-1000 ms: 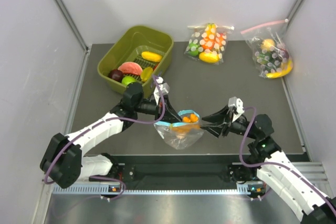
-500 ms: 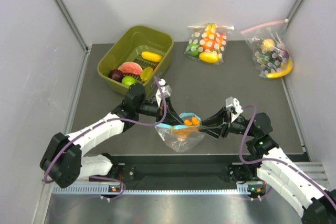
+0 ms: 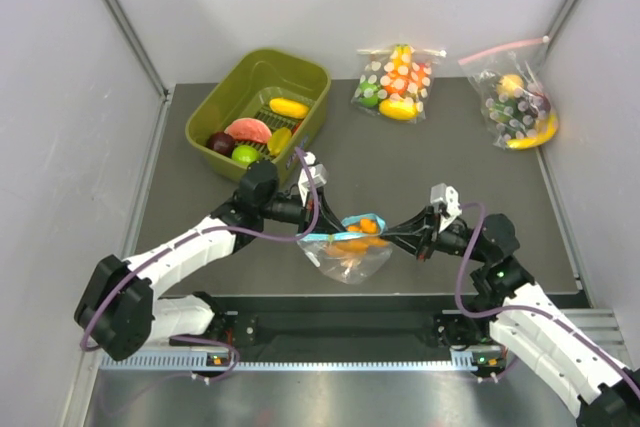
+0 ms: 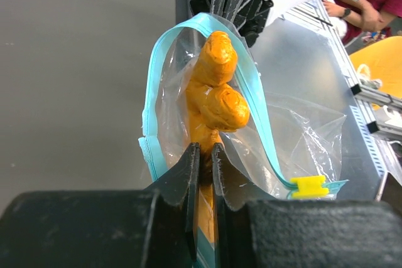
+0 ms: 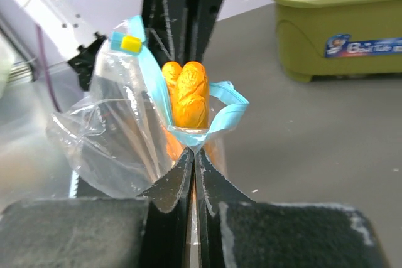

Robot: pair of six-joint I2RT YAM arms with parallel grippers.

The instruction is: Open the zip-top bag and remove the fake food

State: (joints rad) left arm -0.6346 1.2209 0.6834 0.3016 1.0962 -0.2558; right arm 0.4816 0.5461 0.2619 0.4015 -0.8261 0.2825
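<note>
Right jaws newly shut on zip-top bag (image 3: 352, 259) rim, left jaws clamping opposite rim

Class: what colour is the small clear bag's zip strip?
The zip strip is light blue; left wrist view shows it best.

claw (image 4: 203, 152) pinching zip-top bag (image 4: 171, 101), fake food (image 4: 218, 95) inside

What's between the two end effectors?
The zip-top bag, orange fake food poking from its mouth, pinched by left end effector and right end effector; top view.
</note>
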